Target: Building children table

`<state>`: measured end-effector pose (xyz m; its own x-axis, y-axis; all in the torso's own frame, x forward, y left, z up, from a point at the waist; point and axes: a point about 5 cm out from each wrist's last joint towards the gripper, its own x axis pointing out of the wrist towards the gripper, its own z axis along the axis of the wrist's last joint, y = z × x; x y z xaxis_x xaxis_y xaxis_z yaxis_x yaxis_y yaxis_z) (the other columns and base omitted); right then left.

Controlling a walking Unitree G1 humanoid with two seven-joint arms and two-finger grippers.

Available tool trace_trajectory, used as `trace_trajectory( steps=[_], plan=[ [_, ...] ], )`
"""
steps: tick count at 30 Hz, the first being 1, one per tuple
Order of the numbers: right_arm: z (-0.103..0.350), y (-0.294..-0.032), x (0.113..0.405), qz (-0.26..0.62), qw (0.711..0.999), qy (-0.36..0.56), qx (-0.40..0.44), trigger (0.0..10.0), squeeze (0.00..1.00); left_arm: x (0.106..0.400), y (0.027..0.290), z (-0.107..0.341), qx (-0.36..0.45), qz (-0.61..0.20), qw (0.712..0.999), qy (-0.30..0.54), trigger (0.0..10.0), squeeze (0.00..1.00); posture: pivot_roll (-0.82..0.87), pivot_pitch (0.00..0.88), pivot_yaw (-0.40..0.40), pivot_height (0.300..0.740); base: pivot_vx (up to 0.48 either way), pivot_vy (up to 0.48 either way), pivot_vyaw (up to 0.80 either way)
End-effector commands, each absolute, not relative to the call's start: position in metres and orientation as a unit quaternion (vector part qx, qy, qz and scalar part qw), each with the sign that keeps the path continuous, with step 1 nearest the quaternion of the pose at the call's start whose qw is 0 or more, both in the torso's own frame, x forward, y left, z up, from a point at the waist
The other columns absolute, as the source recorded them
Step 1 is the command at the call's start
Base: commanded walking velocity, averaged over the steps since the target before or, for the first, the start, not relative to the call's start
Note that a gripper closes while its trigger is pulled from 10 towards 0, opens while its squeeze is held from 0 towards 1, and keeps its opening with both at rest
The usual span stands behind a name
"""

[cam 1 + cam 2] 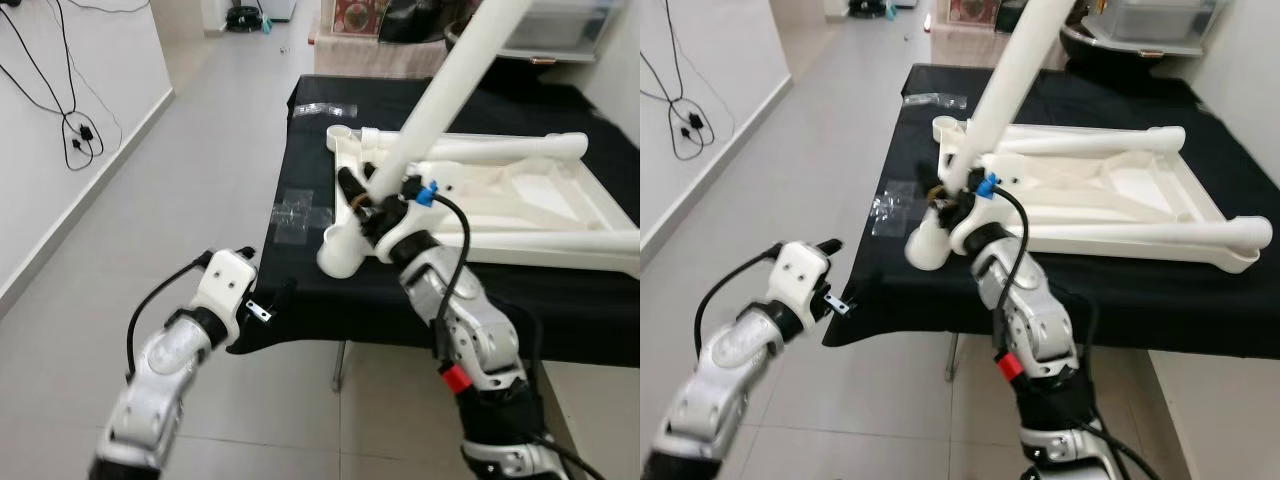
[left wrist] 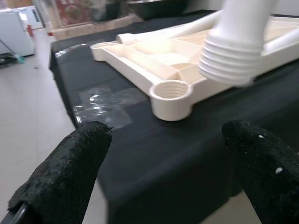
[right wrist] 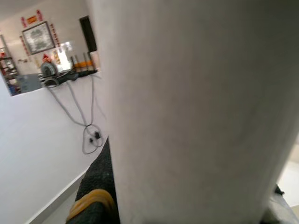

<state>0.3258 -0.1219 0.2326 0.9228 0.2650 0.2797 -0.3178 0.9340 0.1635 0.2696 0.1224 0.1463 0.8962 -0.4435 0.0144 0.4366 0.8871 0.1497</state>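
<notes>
Left wrist view, threaded socket, open tool

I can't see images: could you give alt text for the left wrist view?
Open left claw faces a cream tabletop lying upside down on a black cloth. A threaded white leg hangs above the corner socket.

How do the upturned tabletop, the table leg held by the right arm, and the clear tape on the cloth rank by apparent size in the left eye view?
1. Upturned tabletop.
2. Table leg, though nearness enlarges it.
3. Clear tape.
</notes>
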Motion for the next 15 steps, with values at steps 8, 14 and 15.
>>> trace_trajectory(
  steps=[8,14,15],
  plan=[
    [0.228,-0.138,0.324,0.105,0.983,-0.141,0.054,10.0,0.0,0.247,0.095,0.148,-0.001,-0.202,0.979,-0.027,10.0,0.0,0.04,0.0,-0.069,0.74,0.0,0.0,0.47],
    [0.23,-0.136,0.327,0.107,0.982,-0.144,0.055,10.0,0.0,0.241,0.087,0.148,-0.012,-0.204,0.979,-0.019,10.0,0.0,0.04,0.0,-0.077,0.74,0.0,0.0,0.67],
    [0.23,-0.136,0.327,0.107,0.982,-0.144,0.055,10.0,0.0,0.241,0.087,0.148,-0.012,-0.204,0.979,-0.019,10.0,0.0,0.04,0.0,-0.077,0.74,0.0,0.0,0.0]
  ],
)
